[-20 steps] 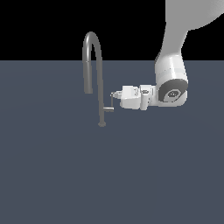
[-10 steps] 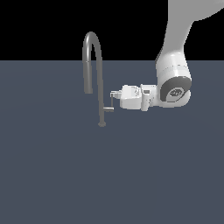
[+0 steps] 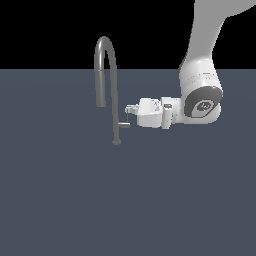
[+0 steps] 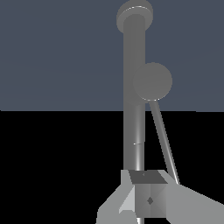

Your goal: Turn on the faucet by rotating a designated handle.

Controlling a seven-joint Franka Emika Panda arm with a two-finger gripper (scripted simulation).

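Note:
The grey gooseneck faucet (image 3: 115,95) stands upright on the dark floor, its spout arching toward the exterior view's left. The handle (image 3: 124,124) is a short stub low on the stem with a slim rod rising from its end. My gripper (image 3: 128,109) reaches in level from the exterior view's right, its tips at the top of that rod. In the wrist view the stem (image 4: 133,109) runs down the middle, the stub shows end-on as a disc (image 4: 152,82), and the rod ends beside my fingertips (image 4: 148,197). The jaws look shut with nothing between them.
The flat dark grey floor (image 3: 75,200) spreads all around the faucet's small round base (image 3: 116,142). My white arm (image 3: 202,95) comes down from the upper part of the exterior view's right. No other objects show.
The wrist has drifted slightly toward the exterior view's right and a little lower. The fingertips stay by the handle's rod. The handle shows no clear turn.

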